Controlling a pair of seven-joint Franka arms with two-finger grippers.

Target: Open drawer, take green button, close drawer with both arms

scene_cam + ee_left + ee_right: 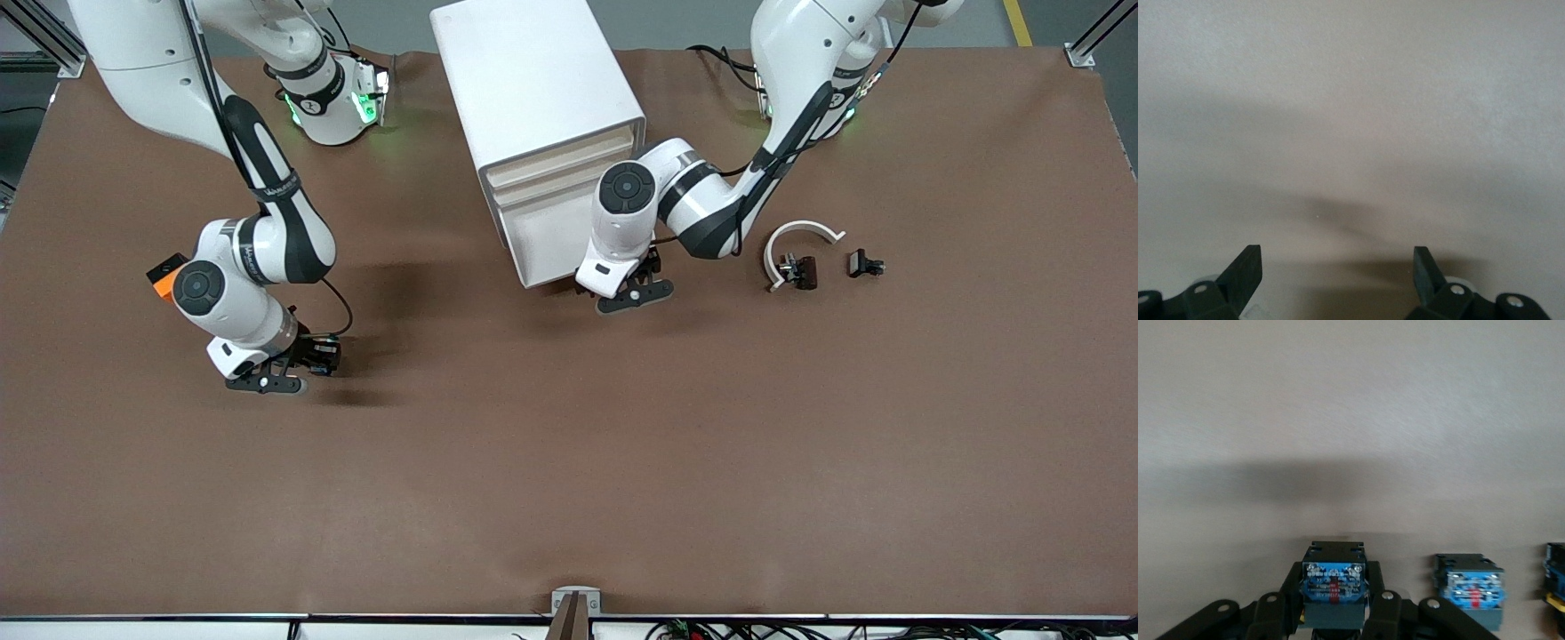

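Observation:
The white cabinet (533, 80) stands at the middle of the table near the arms' bases. Its lowest drawer (544, 244) looks pulled out. My left gripper (633, 292) hangs low at the bottom corner of that drawer front. In the left wrist view it (1338, 259) is open, with only a bare pale surface between its fingertips (1248, 263). My right gripper (267, 382) is low over the table toward the right arm's end. There it (1335, 613) is shut on a button (1333, 585) that shows only its blue-black base; its cap is hidden.
Two more blue-backed button blocks (1469, 590) sit beside the held one, and the outer one (1557, 583) shows a bit of yellow. Toward the left arm's end, a white curved piece (800, 233) and two small dark parts (864, 264) lie on the brown table (569, 462).

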